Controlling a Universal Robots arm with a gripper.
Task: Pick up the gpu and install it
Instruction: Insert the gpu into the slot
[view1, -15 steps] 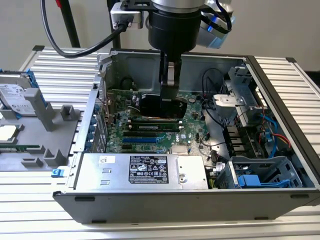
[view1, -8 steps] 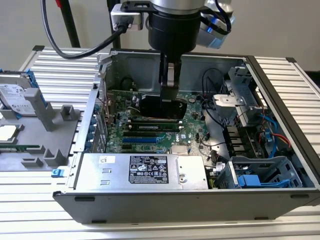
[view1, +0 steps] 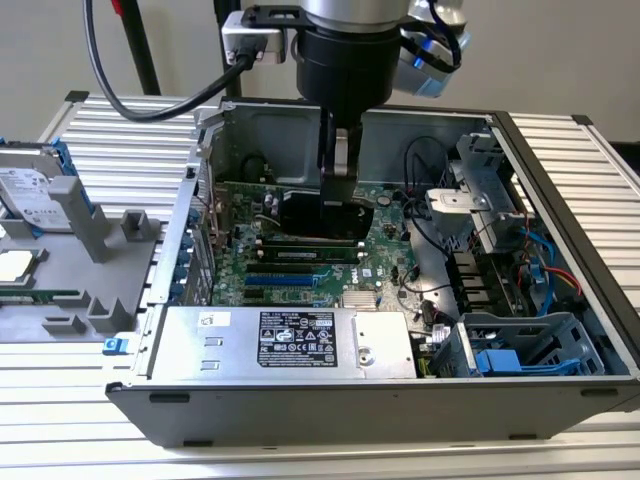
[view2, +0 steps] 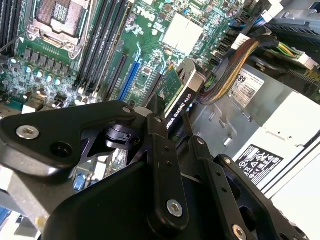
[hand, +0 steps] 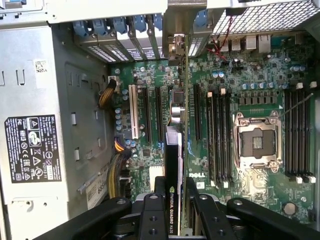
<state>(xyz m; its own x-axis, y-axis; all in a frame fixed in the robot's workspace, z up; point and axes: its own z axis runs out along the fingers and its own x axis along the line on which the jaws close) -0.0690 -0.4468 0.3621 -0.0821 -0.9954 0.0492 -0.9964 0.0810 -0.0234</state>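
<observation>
The gpu (view1: 318, 215) is a thin card, black on one face, held on edge inside the open computer case (view1: 200, 180) over the green motherboard (view1: 300, 268). My gripper (view1: 340, 185) reaches down from above and is shut on the card's upper edge. In both wrist views the black fingers (hand: 159, 186) (view2: 161, 145) clamp the gpu (hand: 172, 160) (view2: 176, 95) from both sides. The gripper (hand: 174, 189) (view2: 174, 125) holds it lined up along the long expansion slots (hand: 159, 112), its metal bracket (hand: 177, 47) toward the case's rear openings. I cannot tell whether the card touches a slot.
A silver power supply (view1: 290, 340) fills the case's near side, with cable bundles (hand: 112, 170) beside it. A drive cage with blue parts (view1: 520, 350) stands at the exterior view's right. The CPU socket (hand: 255, 140) and memory slots (hand: 220, 135) lie beside the card. A grey fixture (view1: 90, 260) holds a hard drive (view1: 30, 190).
</observation>
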